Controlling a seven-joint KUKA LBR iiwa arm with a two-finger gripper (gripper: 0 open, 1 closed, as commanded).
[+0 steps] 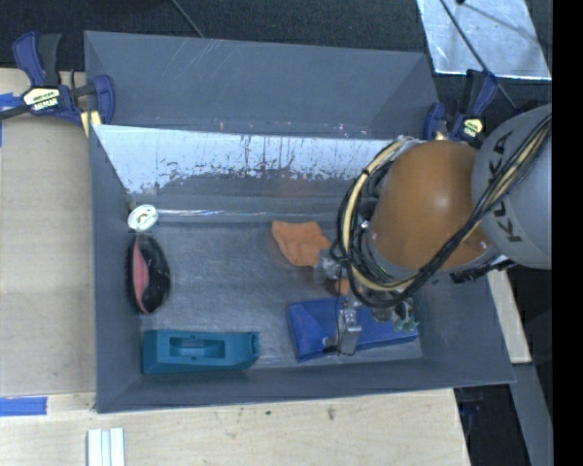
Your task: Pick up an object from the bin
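Observation:
My gripper (348, 332) is down at the front right of the bin, right over a flat blue object (316, 326) lying on the floor there. The gripper's metal tip is against the middle of this blue object. Just behind the gripper lies a crumpled orange piece (297, 241), partly hidden by the arm's cables and gripper parts.
A teal block-shaped tool (199, 349) lies along the front wall at the left. A black and red oval thing (148, 274) rests by the left wall, with a small white round piece (143, 217) behind it. The arm and its cables cover the bin's right side.

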